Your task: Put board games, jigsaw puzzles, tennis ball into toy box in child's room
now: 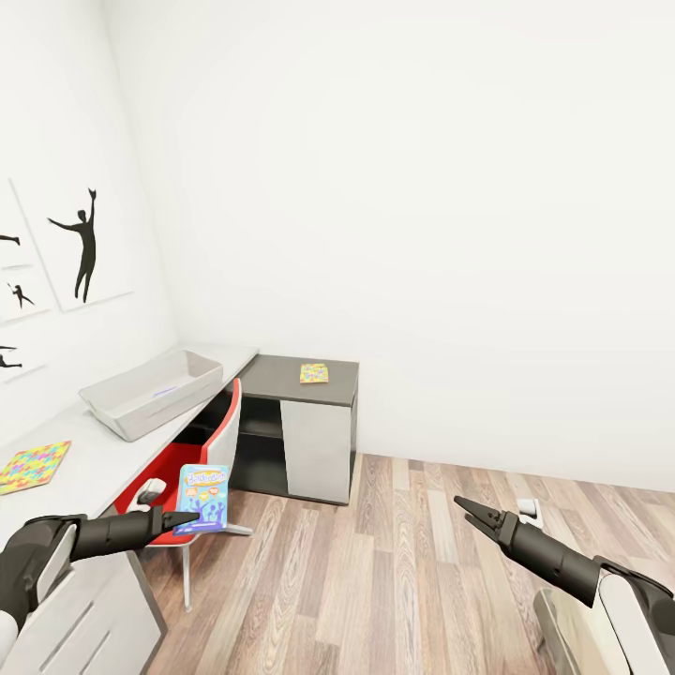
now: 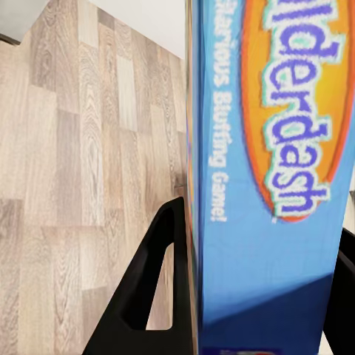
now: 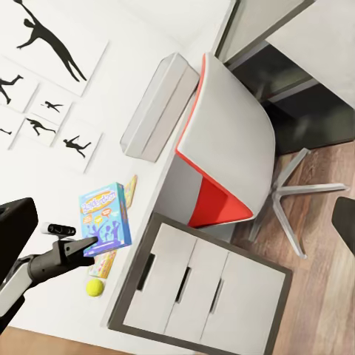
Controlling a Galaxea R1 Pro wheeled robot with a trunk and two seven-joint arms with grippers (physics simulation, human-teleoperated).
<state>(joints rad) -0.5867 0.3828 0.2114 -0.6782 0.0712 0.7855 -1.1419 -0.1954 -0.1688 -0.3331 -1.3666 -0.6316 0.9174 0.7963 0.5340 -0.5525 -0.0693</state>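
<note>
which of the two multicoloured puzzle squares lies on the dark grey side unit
The smaller-looking multicoloured puzzle square, past the red chair; the other puzzle square lies on the pale desk.

The flat light blue card game box [image 2: 274, 185] carries large purple-blue lettering on an orange oval, cut off at the edge, reading "lderdash". Beside it, smaller pale letters run "arious Bluffing Game!". No other text is legible.

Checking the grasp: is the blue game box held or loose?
Held: the left gripper clamps the blue game box upright, above the floor.
</note>
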